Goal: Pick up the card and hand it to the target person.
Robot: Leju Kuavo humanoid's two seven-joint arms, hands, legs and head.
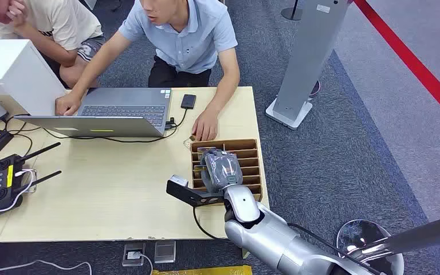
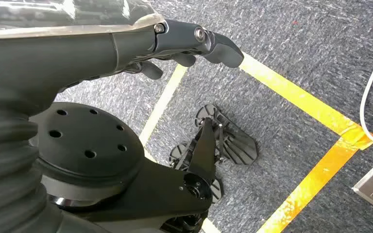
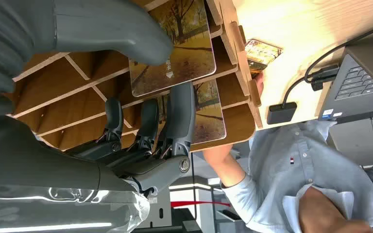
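In the head view, the right hand [image 1: 222,169] sits at lower centre of the frame, over the wooden slotted rack [image 1: 252,150] at the right end of the desk [image 1: 114,189]. A person in a light blue shirt [image 1: 195,34] crouches at the top of the frame, one hand [image 1: 205,125] resting on the desk just above the rack, the other on a grey laptop [image 1: 114,112]. In the left wrist view, the left hand [image 2: 194,46] hangs above grey carpet with yellow tape lines [image 2: 315,179], fingers loosely curled on nothing. In the right wrist view, the right hand pinches the card [image 3: 175,53], printed with autumn trees, between thumb [image 3: 121,34] and fingers [image 3: 179,116]; the card stands in a slot of the rack. A second card [image 3: 209,111] stands in the next slot.
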